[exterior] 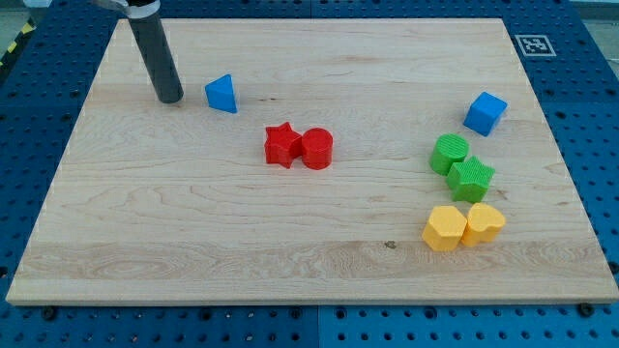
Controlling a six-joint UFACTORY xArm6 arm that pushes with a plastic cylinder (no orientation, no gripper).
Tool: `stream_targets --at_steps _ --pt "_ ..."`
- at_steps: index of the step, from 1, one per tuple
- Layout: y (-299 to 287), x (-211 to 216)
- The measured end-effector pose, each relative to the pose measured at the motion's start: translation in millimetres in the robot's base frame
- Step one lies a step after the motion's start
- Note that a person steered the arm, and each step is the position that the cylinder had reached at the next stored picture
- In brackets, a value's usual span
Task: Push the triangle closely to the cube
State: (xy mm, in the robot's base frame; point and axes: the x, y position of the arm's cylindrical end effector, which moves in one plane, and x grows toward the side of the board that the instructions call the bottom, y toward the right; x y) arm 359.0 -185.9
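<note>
A blue triangle (221, 94) lies on the wooden board (193, 242) at the view's upper left. A blue cube (485, 113) sits far off at the view's right. My tip (170, 99) rests on the board just left of the triangle, with a small gap between them. The dark rod rises from the tip toward the view's top left.
A red star (281, 145) and a red cylinder (316, 149) touch each other near the middle. Two green blocks (461, 167) sit below the cube, and two yellow blocks (462, 226) below those. A fiducial marker (535, 43) is at the top right corner.
</note>
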Motion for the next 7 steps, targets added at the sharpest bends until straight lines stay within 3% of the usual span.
stream_targets --at_steps 2,7 --pt "23 -11" --pt "116 15"
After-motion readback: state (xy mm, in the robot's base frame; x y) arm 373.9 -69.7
